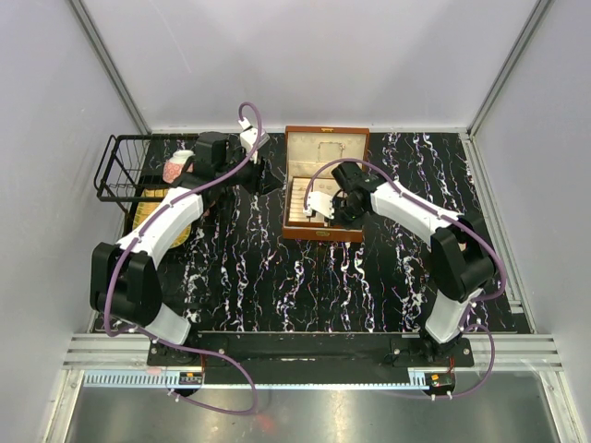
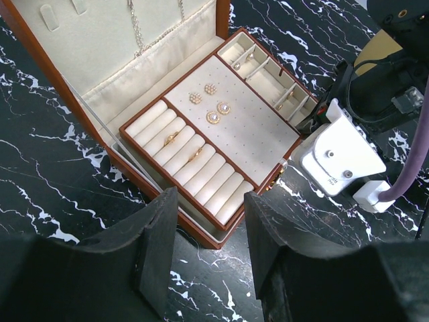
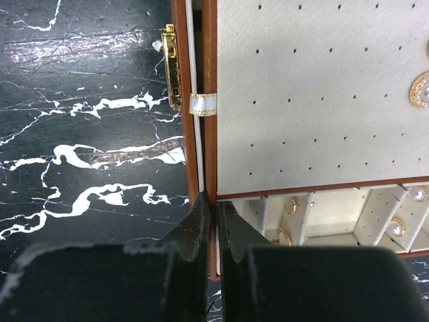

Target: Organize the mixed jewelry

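Observation:
The brown jewelry box [image 1: 325,138] stands open at the table's back middle. Its cream tray [image 2: 255,131] carries mixed jewelry: gold earrings [image 2: 213,116] on the dotted pad, rings [image 2: 171,138] in the rolls, and a chain [image 2: 136,30] hanging in the lid. More small gold pieces [image 3: 291,205] lie in the side compartments. My right gripper [image 3: 214,218] is shut on the tray's thin brown front wall [image 3: 209,161], near the gold latch [image 3: 171,67]. My left gripper [image 2: 208,248] hovers open and empty over the marble just left of the box.
A black wire basket [image 1: 120,171] stands at the back left, with a pink and white object [image 1: 175,169] beside it. A yellow item [image 1: 148,220] lies partly under the left arm. The right gripper's white mount [image 2: 342,157] shows at the box's front edge.

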Tool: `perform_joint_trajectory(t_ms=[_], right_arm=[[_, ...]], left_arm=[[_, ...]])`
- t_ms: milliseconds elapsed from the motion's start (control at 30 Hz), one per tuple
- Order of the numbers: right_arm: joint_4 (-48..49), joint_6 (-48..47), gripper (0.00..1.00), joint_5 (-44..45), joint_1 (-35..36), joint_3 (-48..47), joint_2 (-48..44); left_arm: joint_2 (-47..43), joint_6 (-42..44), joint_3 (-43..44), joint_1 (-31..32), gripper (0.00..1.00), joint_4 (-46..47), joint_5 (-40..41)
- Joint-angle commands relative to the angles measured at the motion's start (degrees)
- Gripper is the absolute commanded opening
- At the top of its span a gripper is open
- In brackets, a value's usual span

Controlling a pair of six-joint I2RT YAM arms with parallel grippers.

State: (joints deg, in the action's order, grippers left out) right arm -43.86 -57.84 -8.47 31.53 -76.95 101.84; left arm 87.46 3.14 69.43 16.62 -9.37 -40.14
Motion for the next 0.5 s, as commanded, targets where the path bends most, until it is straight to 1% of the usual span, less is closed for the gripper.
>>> perform_joint_trajectory(t_ms=[0, 467], right_arm=[[2.90, -1.66, 0.00, -0.23, -0.33, -3.12, 1.16], [1.67, -4.38, 0.00, -2.78, -0.41, -3.91, 0.73]], left_arm=[[0.43, 1.08, 2.03, 0.16, 0.47, 2.42, -0.20], [1.66, 0.55, 1.67, 0.16, 0.47, 3.39, -0.73]])
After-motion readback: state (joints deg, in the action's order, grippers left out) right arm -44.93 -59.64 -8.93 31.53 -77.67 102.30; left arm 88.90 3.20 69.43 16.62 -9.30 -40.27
